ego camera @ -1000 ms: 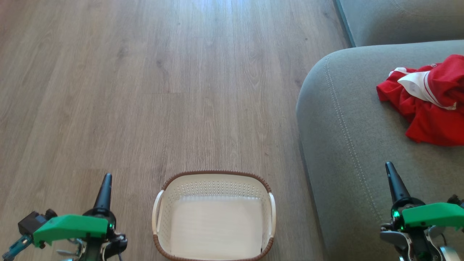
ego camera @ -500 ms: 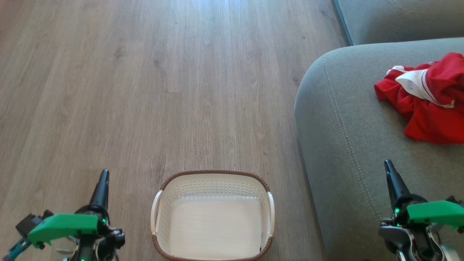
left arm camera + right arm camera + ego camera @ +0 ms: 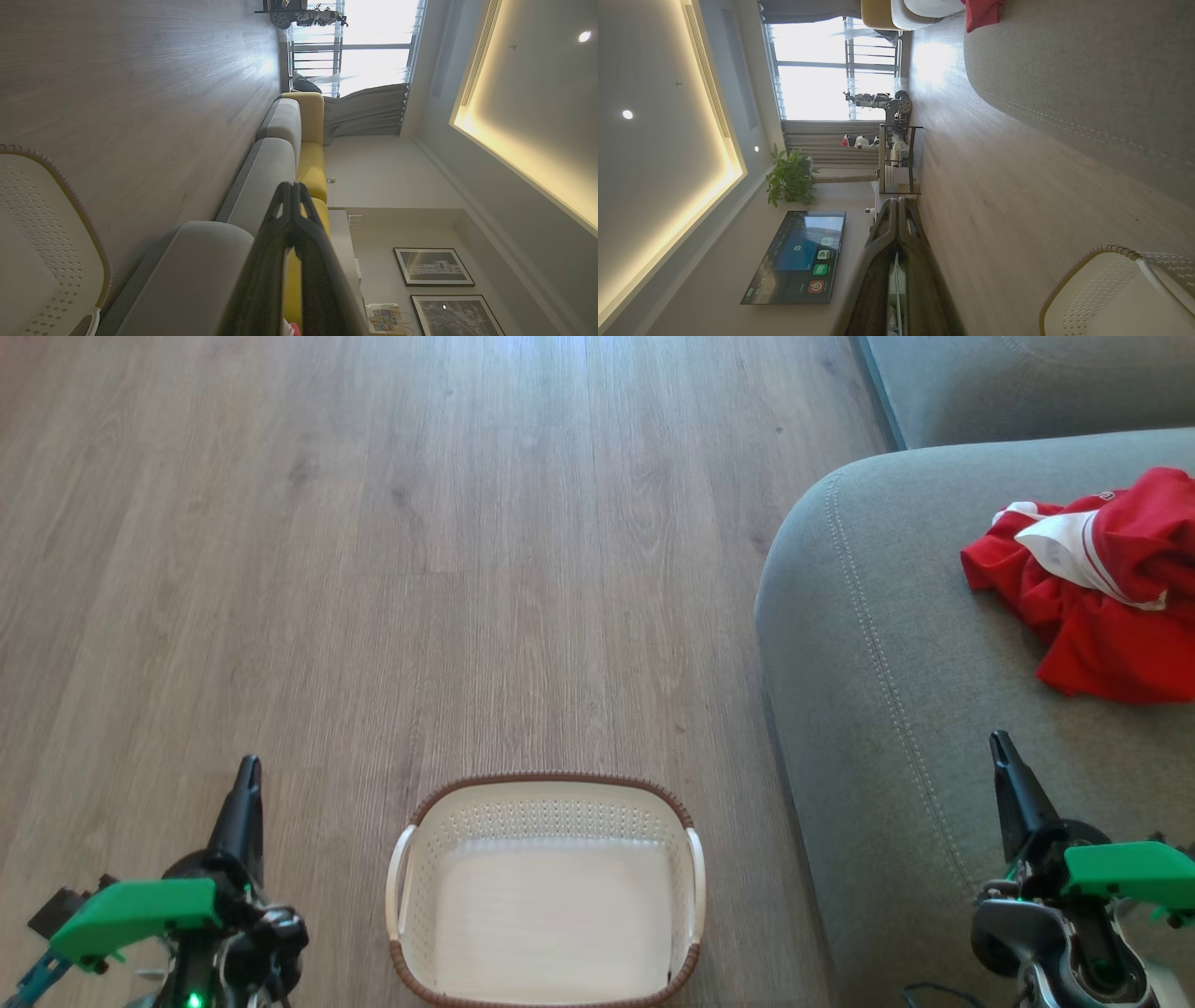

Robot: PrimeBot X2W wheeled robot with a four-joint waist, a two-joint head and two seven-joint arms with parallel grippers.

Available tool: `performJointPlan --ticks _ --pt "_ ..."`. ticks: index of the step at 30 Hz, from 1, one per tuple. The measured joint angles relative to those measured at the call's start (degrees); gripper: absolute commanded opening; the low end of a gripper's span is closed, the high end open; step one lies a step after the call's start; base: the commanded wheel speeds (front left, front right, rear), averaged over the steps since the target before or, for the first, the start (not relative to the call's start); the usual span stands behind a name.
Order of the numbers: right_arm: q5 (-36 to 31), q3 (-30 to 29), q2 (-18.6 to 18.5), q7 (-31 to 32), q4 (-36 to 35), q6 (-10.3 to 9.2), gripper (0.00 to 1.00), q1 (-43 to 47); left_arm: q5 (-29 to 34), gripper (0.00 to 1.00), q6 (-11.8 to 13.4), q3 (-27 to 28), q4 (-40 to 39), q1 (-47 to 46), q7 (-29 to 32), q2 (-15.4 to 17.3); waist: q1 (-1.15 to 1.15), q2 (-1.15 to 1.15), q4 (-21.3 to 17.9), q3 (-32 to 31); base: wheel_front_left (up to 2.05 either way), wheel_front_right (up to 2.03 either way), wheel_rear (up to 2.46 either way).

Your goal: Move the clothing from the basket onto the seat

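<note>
Two grippers are at the bottom of the head view, one on each side. Left gripper (image 3: 247, 770) is over the wood floor (image 3: 420, 569), just beside the basket (image 3: 551, 780). Right gripper (image 3: 1004, 751) is over the front part of the seat (image 3: 896, 663). Each one has two long dark fingers, and both pairs are pressed together with nothing in them. Up close in the wrist views, the left gripper (image 3: 290, 187) and the right gripper (image 3: 897, 203) each come to one thin point.

One basket sits on the floor between the grippers. It is cream plastic with round corners, lots of little holes in its walls and a brown rim that looks woven. It has two white handles (image 3: 400, 882), one on each side. Its smooth bottom shows all the way across.

One heap of red clothing (image 3: 1102, 635) lies on the seat, well apart from the basket. It is thin, crumpled cloth with white parts and stripes. I cannot tell how many pieces are in the heap.

One big grey seat is soft cloth with a round edge. Two pale lines of stitching (image 3: 868, 644) run side by side along it.
</note>
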Motion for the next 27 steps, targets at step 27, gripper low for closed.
performJointPlan --ticks 27 --pt "0.63 -0.19 0.18 0.02 0.19 0.00 0.00 -0.02 -0.79 0.00 -0.01 0.51 0.05 -0.54 0.25 -0.21 0.00 0.00 -0.01 0.00 0.00 0.00 0.00"
